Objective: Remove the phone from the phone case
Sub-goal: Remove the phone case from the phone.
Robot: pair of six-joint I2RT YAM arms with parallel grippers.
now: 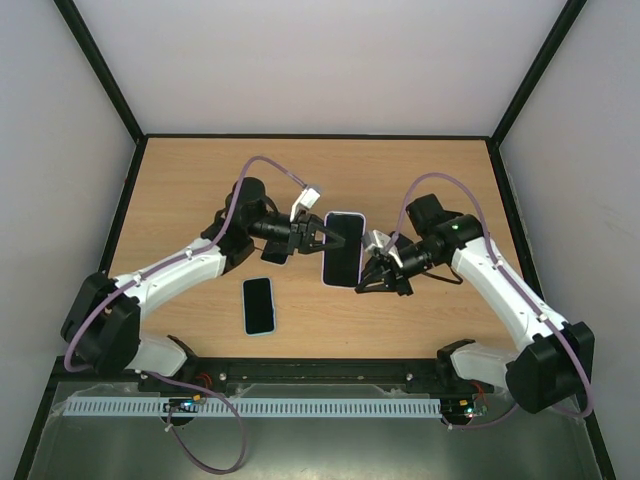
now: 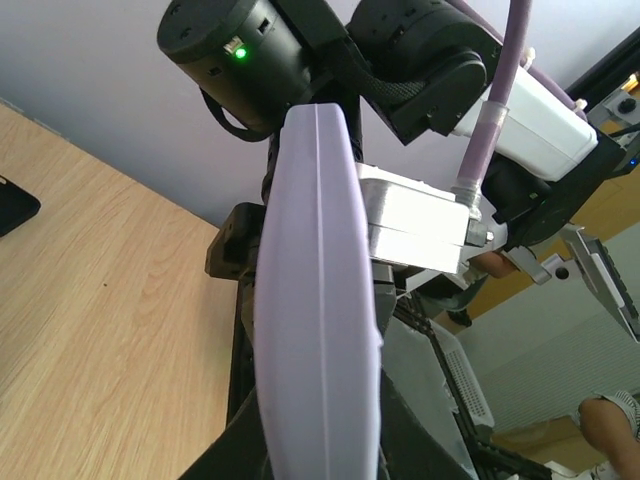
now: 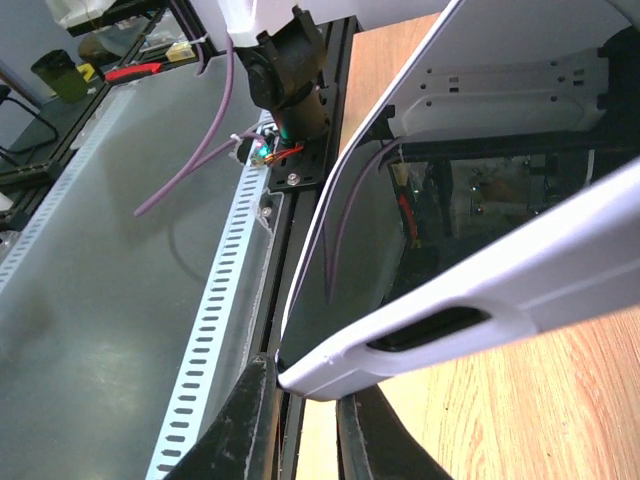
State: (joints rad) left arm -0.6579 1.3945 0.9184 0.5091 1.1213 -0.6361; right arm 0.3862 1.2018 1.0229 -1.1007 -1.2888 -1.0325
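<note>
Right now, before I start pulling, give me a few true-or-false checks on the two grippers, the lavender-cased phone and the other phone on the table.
1. The left gripper grips the lavender-cased black-screened phone at its left long edge. True.
2. The right gripper hangs open, away from that phone. False: it is shut on the phone's lower right corner.
3. A second dark-screened phone lies flat on the wooden table. True.
4. That second phone lies under the right arm. False: it lies left of the held phone, beside the left arm.
</note>
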